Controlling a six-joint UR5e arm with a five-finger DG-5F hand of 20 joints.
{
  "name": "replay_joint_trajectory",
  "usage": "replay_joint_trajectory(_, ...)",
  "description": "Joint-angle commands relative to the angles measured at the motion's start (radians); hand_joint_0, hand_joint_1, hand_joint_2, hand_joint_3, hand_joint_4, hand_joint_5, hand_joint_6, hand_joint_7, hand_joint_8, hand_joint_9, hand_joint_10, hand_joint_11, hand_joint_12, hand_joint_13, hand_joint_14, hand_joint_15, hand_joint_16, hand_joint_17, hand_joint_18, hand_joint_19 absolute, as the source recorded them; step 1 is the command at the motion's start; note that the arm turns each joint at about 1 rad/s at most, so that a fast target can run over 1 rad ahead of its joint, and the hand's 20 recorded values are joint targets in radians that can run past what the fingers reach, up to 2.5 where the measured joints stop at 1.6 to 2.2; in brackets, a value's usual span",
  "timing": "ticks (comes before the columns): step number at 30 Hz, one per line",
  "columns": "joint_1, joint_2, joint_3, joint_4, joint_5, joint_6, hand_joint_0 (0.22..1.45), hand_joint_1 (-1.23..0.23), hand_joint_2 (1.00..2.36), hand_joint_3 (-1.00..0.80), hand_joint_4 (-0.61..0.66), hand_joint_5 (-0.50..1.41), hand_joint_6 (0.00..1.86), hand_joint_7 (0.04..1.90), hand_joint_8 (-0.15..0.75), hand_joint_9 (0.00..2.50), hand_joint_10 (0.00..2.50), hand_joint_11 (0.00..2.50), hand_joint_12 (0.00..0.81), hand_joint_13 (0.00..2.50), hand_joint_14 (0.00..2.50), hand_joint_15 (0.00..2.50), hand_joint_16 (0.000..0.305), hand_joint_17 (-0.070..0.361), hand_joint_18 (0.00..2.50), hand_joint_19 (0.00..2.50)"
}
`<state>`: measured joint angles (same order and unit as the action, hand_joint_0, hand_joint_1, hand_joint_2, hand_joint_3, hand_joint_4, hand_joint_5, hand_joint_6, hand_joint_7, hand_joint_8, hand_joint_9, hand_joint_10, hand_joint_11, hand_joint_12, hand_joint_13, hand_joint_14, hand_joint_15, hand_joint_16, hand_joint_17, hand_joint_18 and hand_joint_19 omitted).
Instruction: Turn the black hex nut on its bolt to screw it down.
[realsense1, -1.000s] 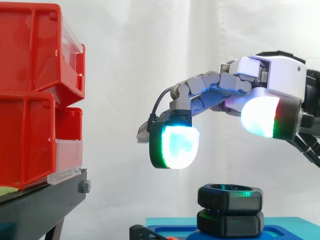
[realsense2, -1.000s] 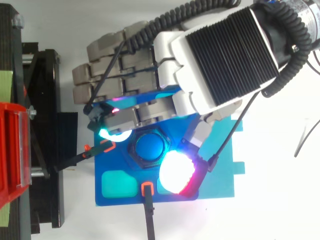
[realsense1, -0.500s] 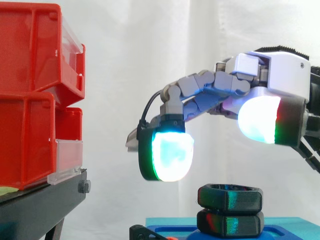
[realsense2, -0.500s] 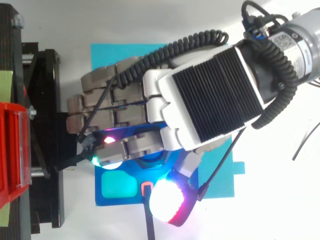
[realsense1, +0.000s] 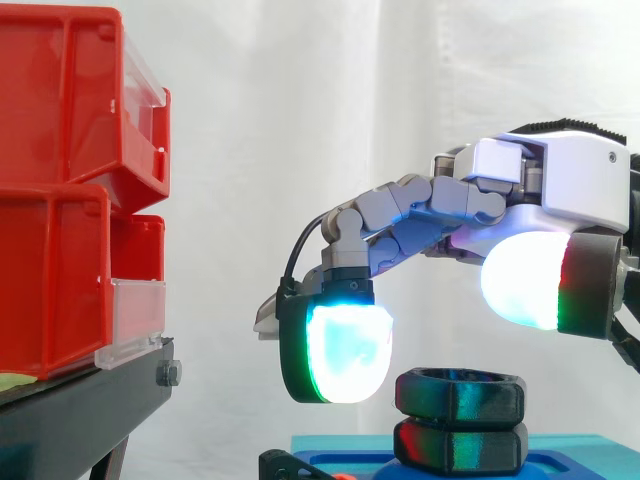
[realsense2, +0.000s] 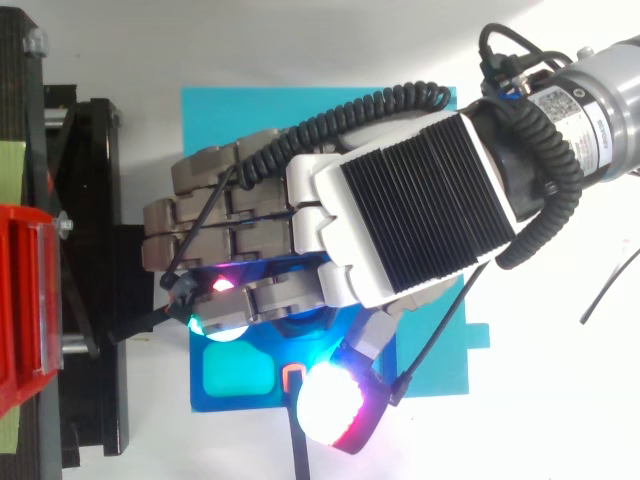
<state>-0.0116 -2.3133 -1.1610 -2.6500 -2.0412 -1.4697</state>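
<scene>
Since the fingertips (realsense1: 345, 350) hang spread wide, gripping nothing, the hand (realsense2: 400, 215) has no hold yet. The black hex nut (realsense1: 460, 393) sits just below the gap between them, over the blue fixture (realsense1: 590, 455). Turning looks all to do. Red bins (realsense1: 50, 270) stand well left; open room around the nut.

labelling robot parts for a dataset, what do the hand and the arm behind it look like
The hand has a white shell with a black ribbed panel on its back and grey, blocky segmented fingers. Its thick rounded fingertip pads glow white and cyan, edged green or red. Behind it the arm's wrist is a grey cylinder bearing a white label.
</scene>
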Motion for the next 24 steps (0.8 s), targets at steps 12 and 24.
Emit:
replay_joint_trajectory(12,-0.007,0.0,0.0,0.002,-0.008,0.014,0.5,-0.25,1.0,-0.5,0.25,-0.09,0.58,1.2,0.31,0.62,0.0,0.17,0.373,0.61,0.01,0.22,0.054,0.122,0.6,0.32)
replay_joint_trajectory(24,0.004,-0.002,-0.002,0.012,-0.007,0.016,0.49,-0.24,1.0,-0.5,0.25,-0.09,0.58,1.21,0.31,0.62,0.0,0.17,0.373,0.61,0.01,0.22,0.055,0.124,0.6,0.32)
